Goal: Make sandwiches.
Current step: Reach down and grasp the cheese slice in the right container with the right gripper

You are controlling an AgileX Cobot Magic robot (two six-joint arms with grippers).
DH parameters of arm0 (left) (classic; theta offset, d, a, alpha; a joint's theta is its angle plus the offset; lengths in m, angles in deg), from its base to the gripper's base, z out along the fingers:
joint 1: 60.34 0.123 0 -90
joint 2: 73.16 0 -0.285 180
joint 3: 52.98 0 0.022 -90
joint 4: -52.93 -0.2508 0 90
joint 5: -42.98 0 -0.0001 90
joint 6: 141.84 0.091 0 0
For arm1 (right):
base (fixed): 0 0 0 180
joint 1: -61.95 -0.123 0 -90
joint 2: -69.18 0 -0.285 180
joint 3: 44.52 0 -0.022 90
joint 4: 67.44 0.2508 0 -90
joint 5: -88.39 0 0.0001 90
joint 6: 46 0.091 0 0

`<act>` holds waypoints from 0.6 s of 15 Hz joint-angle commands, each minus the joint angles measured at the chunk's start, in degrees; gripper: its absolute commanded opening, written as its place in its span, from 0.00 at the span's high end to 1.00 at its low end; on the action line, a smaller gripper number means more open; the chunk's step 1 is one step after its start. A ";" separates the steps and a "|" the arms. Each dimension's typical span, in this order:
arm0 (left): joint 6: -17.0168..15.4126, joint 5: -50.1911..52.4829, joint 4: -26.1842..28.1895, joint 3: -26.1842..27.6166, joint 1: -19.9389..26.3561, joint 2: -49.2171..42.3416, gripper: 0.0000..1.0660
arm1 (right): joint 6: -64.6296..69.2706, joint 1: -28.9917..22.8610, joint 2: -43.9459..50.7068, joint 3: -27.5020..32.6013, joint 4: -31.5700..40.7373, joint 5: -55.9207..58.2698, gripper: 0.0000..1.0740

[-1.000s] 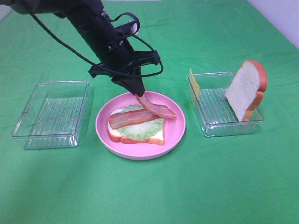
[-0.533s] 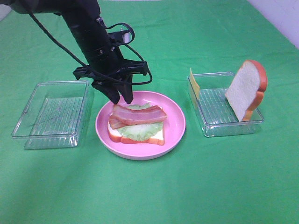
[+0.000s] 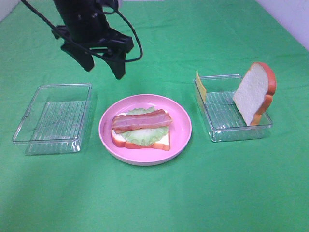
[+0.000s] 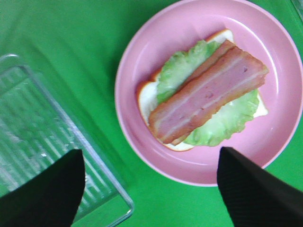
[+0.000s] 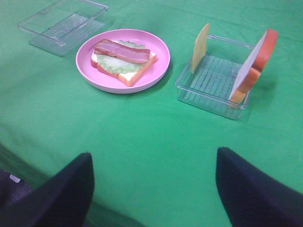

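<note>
- Pink plate: bread slice, lettuce and bacon strips stacked on it.
- Above plate, left claw: jaws wide, empty.
- Off to the right, right claw: wide, empty.
- Second bread slice and cheese stand in right tray.

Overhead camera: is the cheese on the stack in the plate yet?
No, the cheese slice stands upright at the end of the right-hand tray, and bacon is the top layer on the plate.
</note>
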 commanded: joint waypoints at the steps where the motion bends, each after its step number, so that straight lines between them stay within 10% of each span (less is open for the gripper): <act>1: -1.66 -4.76 -4.07 -0.52 -0.11 -6.19 0.30 | -0.40 0.06 0.74 0.29 0.06 0.23 0.36; 9: -1.15 -4.70 -4.01 -20.97 -0.11 -29.97 0.30 | -0.40 0.06 0.74 0.29 0.00 0.23 0.36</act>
